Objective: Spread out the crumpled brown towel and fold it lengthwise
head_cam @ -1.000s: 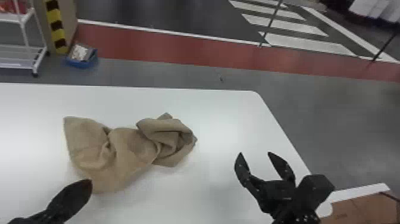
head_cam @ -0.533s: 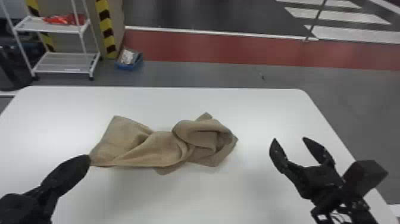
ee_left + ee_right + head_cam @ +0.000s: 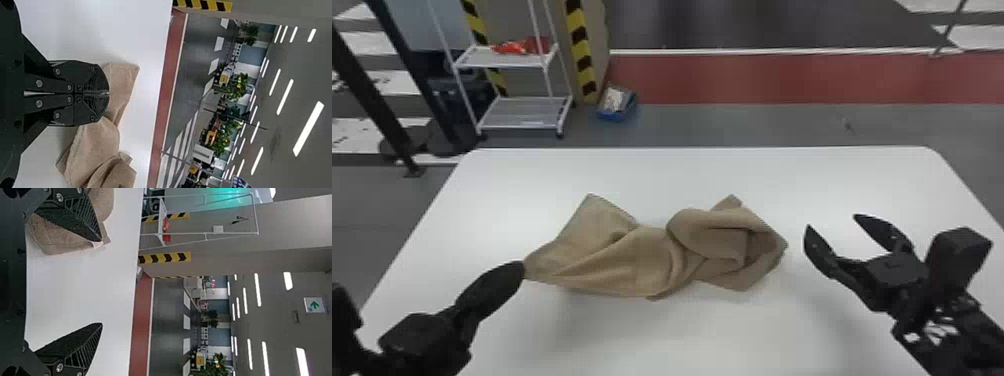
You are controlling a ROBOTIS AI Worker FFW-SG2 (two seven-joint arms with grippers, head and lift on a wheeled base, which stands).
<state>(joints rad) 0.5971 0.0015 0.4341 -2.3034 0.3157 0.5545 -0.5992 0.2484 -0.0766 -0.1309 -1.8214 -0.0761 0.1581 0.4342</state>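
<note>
We saw a big white table point(image 3: 732, 330) in front of us, and in the head view a white rack point(image 3: 522, 120) stood on the floor past it. The left gripper point(image 3: 522, 265) was pinched shut on the brown towel's point(image 3: 632, 255) left corner. The right gripper point(image 3: 833, 221) was wide open, just beside the towel's other end and holding nothing. The towel lay across the middle of the table, all bumpy, with its right end rolled up in a messy bunch. In the left wrist view we saw the left gripper's point(image 3: 107, 94) fingers squeezed together, and far off there were green plants point(image 3: 242, 86) and long bright lights point(image 3: 309, 127). In the right wrist view, one finger of the right gripper point(image 3: 101, 282) covered some of the towel. The towel's folds hid its inside parts, and the arms were cut off by the head view's edges. We couldn't tell what the white stuff in the blue bin point(image 3: 617, 116) was. At the right edge of the right wrist view was a little sign point(image 3: 314, 304) with a green arrow.
</note>
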